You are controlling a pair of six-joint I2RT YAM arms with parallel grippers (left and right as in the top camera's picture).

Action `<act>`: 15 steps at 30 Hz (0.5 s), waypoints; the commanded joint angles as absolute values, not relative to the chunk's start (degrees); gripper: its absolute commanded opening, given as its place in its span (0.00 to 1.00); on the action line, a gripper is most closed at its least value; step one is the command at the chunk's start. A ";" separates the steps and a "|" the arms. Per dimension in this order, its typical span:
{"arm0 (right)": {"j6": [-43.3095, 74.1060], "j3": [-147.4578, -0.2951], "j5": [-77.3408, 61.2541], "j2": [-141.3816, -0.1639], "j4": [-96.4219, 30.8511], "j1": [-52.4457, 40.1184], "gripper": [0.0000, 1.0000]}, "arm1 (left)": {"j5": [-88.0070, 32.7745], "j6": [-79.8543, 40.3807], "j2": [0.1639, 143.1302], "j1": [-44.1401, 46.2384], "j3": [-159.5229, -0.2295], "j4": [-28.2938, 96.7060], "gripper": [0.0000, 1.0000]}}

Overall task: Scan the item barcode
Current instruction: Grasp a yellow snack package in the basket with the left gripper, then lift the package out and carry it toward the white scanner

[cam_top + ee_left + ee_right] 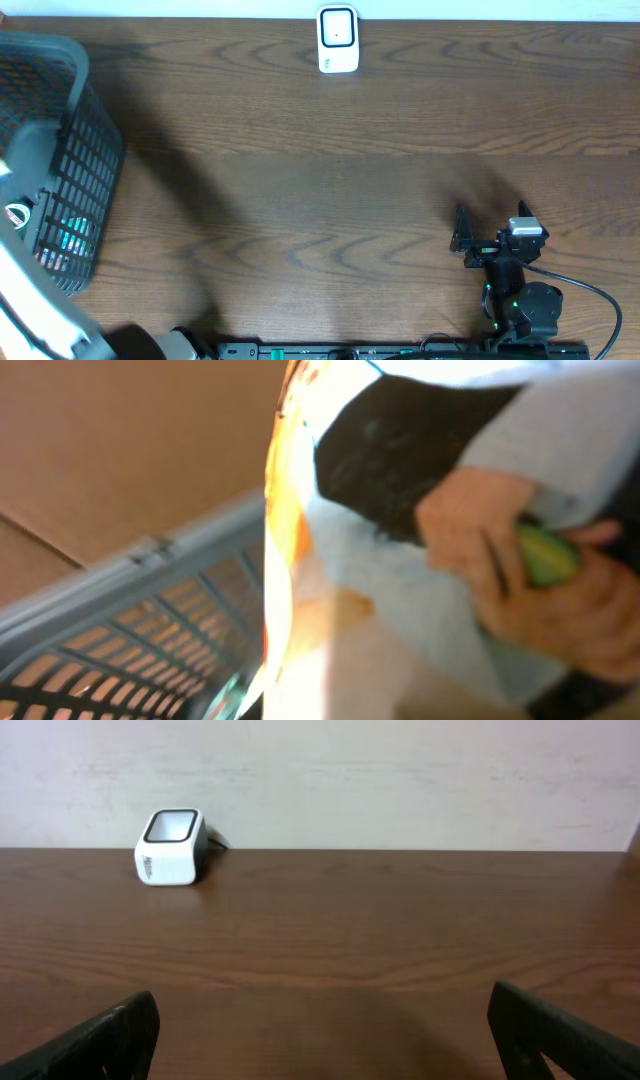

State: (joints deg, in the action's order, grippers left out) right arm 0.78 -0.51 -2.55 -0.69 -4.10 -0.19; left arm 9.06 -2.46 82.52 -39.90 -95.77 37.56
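My left claw is closed tight, blurred packet [400, 560] before its lens, beside the basket [130, 650]; my right claw [325, 1030] gapes wide, with the scanner [172, 846] ahead.

One basket [92, 165], one scanner [338, 40] (white), one packet [400, 595]

Nothing can be read in any view. The white scanner [170, 847] at the far side carries a faint mark low on its left face, too small to make out. The package [400, 580] filling the left wrist view shows printed patches of orange, black and green, all blurred. Teal print inside the basket [95, 170] at the left is also illegible.
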 commanded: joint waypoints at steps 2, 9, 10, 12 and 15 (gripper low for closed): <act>0.16 -0.32 -2.07 -0.32 -4.27 -0.43 0.99 | 3.22 -22.70 75.40 -39.77 -97.23 34.13 0.07; 0.16 -0.32 -2.07 -0.32 -4.27 -0.43 0.99 | -24.45 -44.31 70.50 -37.39 -97.23 30.65 0.07; 0.16 -0.32 -2.07 -0.32 -4.27 -0.43 0.99 | -27.24 -45.52 70.52 -36.07 -97.21 30.70 0.08; 0.16 -0.32 -2.07 -0.32 -4.27 -0.43 0.99 | -31.27 -45.95 70.87 -32.56 -97.21 30.87 0.07; 0.16 -0.32 -2.07 -0.32 -4.27 -0.43 0.99 | -32.82 -45.93 71.64 -25.43 -97.19 33.21 0.07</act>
